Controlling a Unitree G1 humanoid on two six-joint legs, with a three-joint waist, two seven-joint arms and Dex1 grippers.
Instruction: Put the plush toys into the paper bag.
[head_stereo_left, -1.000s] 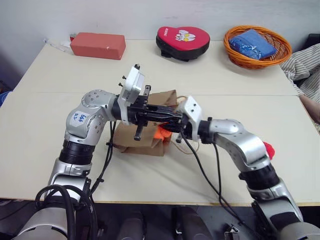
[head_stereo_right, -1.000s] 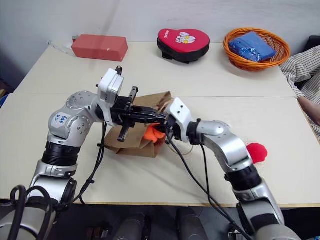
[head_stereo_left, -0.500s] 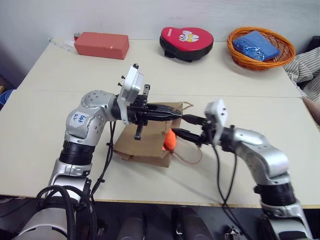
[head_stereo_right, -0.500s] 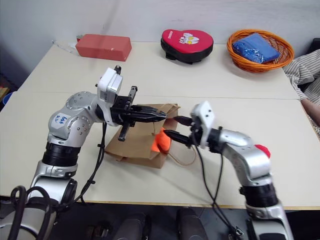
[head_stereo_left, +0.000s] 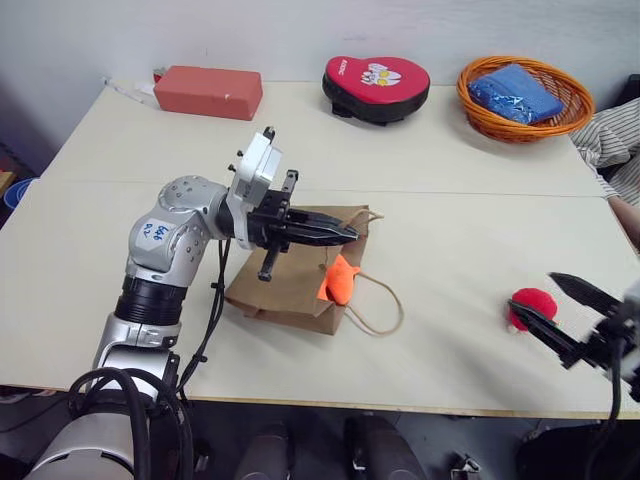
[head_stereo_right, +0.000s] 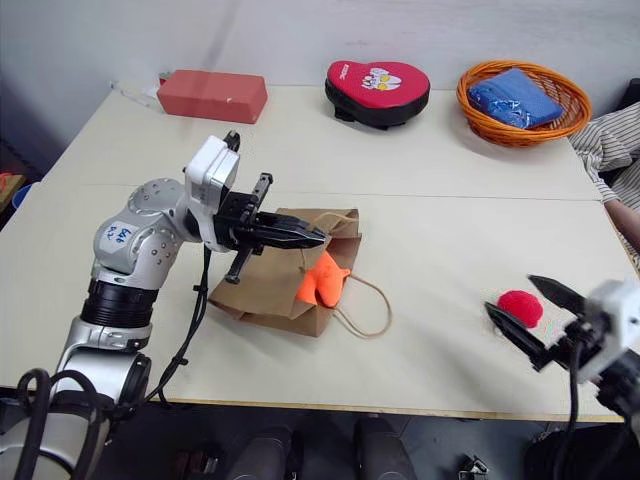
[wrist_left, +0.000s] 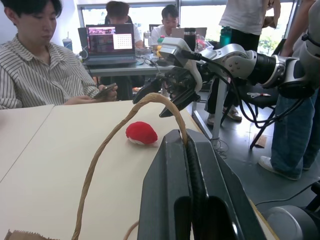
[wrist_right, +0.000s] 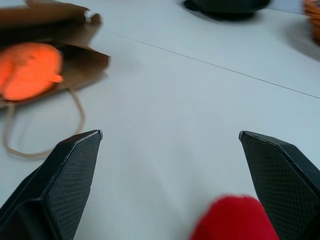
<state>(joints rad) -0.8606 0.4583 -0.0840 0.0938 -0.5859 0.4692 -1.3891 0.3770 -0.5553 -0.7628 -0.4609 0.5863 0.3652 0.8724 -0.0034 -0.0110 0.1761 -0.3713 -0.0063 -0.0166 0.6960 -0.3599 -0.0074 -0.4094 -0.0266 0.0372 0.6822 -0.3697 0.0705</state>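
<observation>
Two wide-spread right fingers (head_stereo_right: 508, 327) flanking red toy (head_stereo_right: 520, 307), holding nothing.

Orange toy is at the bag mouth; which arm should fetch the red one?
Right. Its open claw sits beside the red plush toy, fingers facing it. The left claw is shut on the paper bag's handle, holding the mouth up.

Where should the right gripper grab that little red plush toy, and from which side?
Grip the red plush toy across its round middle, coming level from the robot's side. It lies free on the table, and the open right gripper already faces it.
</observation>
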